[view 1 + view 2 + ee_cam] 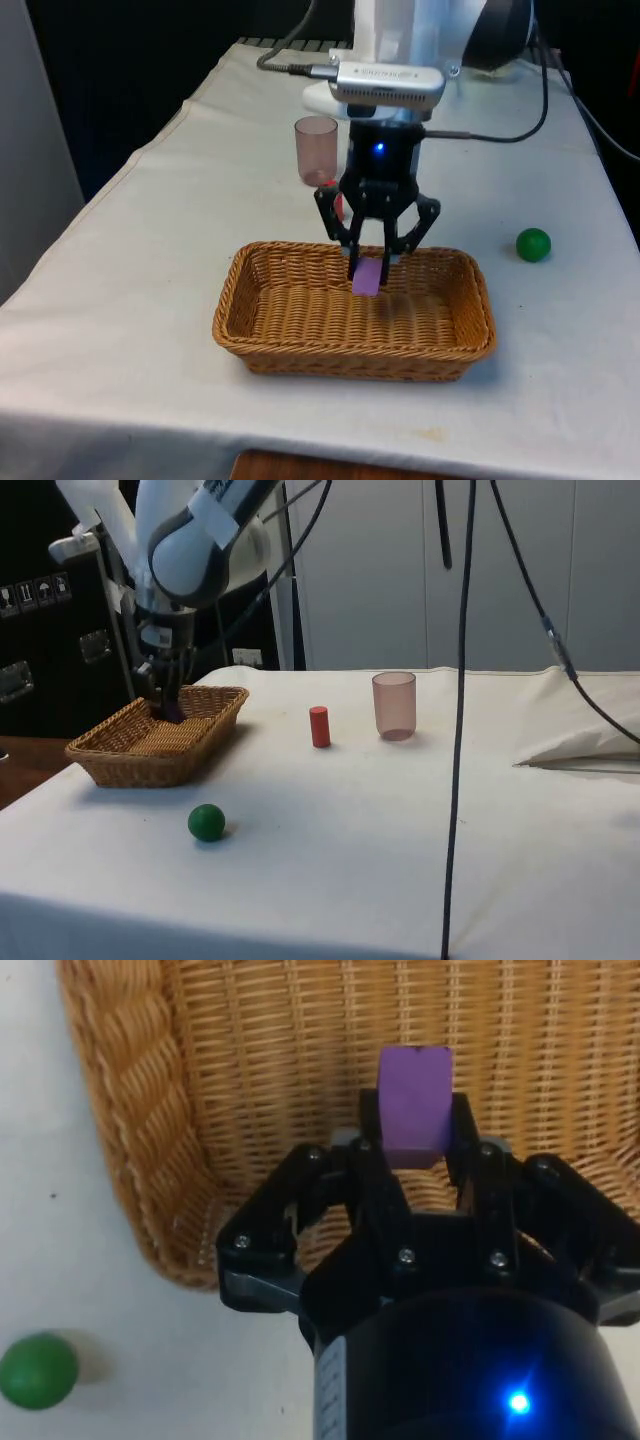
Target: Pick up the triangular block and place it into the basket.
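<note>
1. Wicker basket [290,320] sits nearest on the white-clothed desk [120,300], a long shallow rectangle with a braided rim; the side view shows it too [120,760], and the wrist view shows its woven floor and rim [150,1160].
2. Above the basket's floor, toward its far wall, hangs the black tool [371,268], pointing down at a slight tilt from the white arm [400,40]. From the side it stands over the basket's far part [168,708].
3. Its two fingers [470,1150] are closed on the purple block [366,277], which is the task's thing. The block sits pinched between them, its lower end clear of the fingertips, over the weave [413,1105]. It hangs clear of the basket's floor.
4. Green ball [533,244] lies on the desk beyond the basket's end at the front view's right, well apart from the rim [206,822]; the wrist view shows it outside the basket [37,1370].
5. Red cylinder [319,726] stands upright behind the basket's far wall, partly hidden by the tool in the front view [338,205].
6. Pinkish translucent cup [316,150] stands upright farther back than the basket, just beyond the cylinder [394,706].
</note>
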